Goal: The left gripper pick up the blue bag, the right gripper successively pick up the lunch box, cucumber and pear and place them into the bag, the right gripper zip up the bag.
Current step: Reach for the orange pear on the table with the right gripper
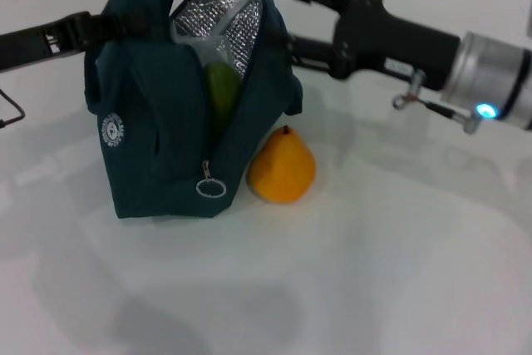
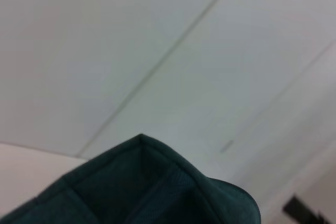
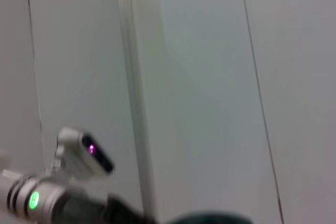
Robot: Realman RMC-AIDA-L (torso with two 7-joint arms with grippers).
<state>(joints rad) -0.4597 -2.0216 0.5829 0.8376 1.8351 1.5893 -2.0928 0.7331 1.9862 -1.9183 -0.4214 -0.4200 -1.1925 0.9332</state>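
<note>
The blue bag [image 1: 158, 147] was matt woven cloth, lined with crinkled, shiny silver foil [image 1: 224, 18]; its zipper pull [image 1: 211, 188] was a bright metal ring. The pear [image 1: 283, 168] had smooth, softly glossy skin. The table [image 1: 399, 272] was smooth, white and faintly reflective. The right arm's cuff [image 1: 490, 72] was brushed metal.
</note>
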